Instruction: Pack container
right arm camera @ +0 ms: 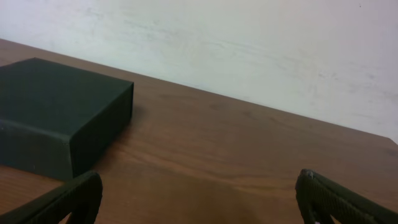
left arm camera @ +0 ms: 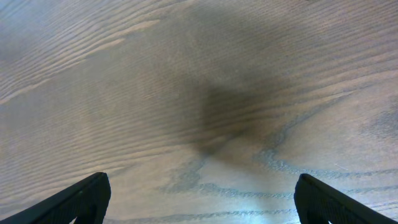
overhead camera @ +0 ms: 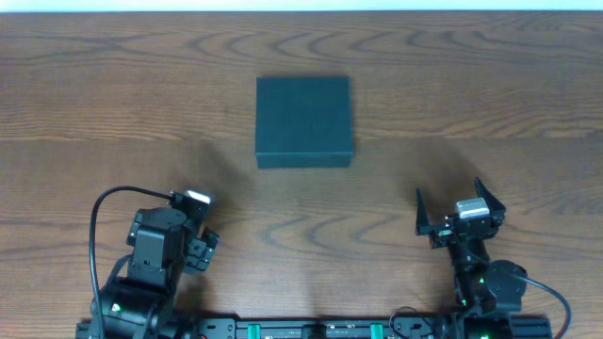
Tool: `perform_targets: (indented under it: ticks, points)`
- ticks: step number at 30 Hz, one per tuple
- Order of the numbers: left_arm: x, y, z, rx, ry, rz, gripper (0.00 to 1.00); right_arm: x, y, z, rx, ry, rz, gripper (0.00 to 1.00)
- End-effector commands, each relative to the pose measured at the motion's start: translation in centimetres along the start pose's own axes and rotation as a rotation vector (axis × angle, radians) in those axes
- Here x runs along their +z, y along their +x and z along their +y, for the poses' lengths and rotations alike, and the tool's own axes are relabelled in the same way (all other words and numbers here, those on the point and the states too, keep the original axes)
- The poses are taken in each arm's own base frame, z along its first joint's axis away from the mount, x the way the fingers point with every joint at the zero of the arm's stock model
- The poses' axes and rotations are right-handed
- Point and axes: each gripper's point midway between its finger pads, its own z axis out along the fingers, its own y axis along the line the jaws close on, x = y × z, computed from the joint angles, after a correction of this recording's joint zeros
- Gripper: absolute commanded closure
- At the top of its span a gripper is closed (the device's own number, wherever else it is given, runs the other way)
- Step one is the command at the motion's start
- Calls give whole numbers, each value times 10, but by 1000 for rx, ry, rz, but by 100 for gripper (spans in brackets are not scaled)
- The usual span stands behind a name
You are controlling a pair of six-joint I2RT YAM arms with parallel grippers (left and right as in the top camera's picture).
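Observation:
The container (overhead camera: 303, 122), a square dark teal box with its lid shut, lies on the wooden table at the centre. It also shows at the left of the right wrist view (right arm camera: 59, 115). My left gripper (overhead camera: 200, 235) is open and empty near the front left, well short of the box. In the left wrist view its fingers (left arm camera: 199, 199) frame bare wood. My right gripper (overhead camera: 450, 202) is open and empty at the front right, its fingers (right arm camera: 199, 199) spread wide, the box ahead and to its left. No snack packets are in view.
The wooden table (overhead camera: 490, 104) reaches to a white wall (right arm camera: 249, 43) at the back. The arm bases and a black cable (overhead camera: 94, 245) sit along the front edge.

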Motion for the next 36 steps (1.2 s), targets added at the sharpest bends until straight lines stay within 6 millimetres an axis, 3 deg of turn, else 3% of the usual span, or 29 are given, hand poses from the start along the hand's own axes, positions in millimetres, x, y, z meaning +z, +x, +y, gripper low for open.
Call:
perform_targets:
  ticks: [1, 16, 23, 25, 30, 36]
  points:
    - [0, 1, 4, 6, -17, 3, 5, 0, 0, 1, -1, -8, -3, 1]
    - [-1, 1, 4, 5, -18, 0, 5, 0, 0, 1, -2, -9, -3, 1]
    - [-23, -8, -1, -61, 23, -135, 5, 0, 0, 1, -2, -9, -3, 1]
    - [-37, -27, 5, -86, 6, -265, 5, 0, 0, 1, -2, -9, -3, 1]
    - [-104, -113, 32, -164, -55, -759, 5, 0, 0, 1, -2, -9, -3, 1]
    - [-155, -157, 54, -188, -145, -1140, 5, 0, 0, 1, -2, -9, -3, 1]
